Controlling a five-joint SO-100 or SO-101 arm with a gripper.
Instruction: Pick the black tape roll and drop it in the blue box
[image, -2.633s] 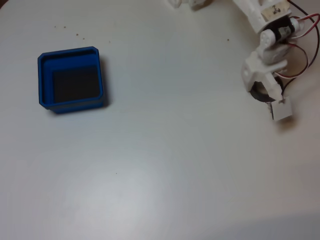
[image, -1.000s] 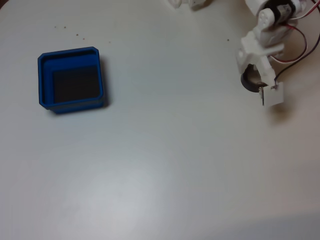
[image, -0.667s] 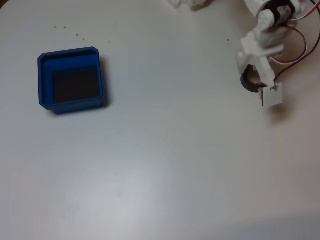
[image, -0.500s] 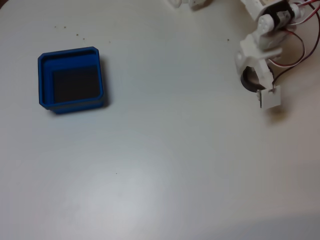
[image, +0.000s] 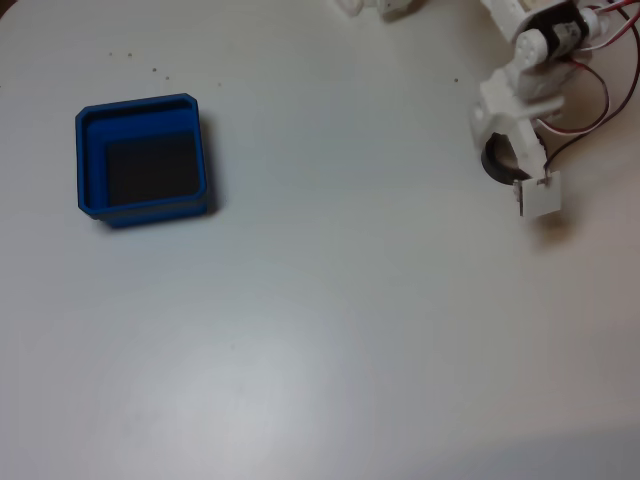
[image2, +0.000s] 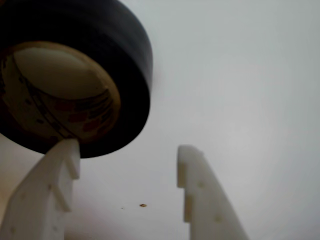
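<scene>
Since the earlier frame the tool (image2: 127, 150) has shifted slightly left. Its jaws stand apart, gripping nothing; the black tape roll (image2: 75, 75) touches one finger. Centre it before closing. The blue box (image: 90, 150) lies well apart.

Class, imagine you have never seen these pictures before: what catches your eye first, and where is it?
The blue box stands out at the left of the fixed view, bright against the pale table. In the wrist view the black tape roll looms large at upper left, its beige core showing, with one of the white fingers touching its lower edge. The other finger stands apart to the right with nothing between them.
</scene>
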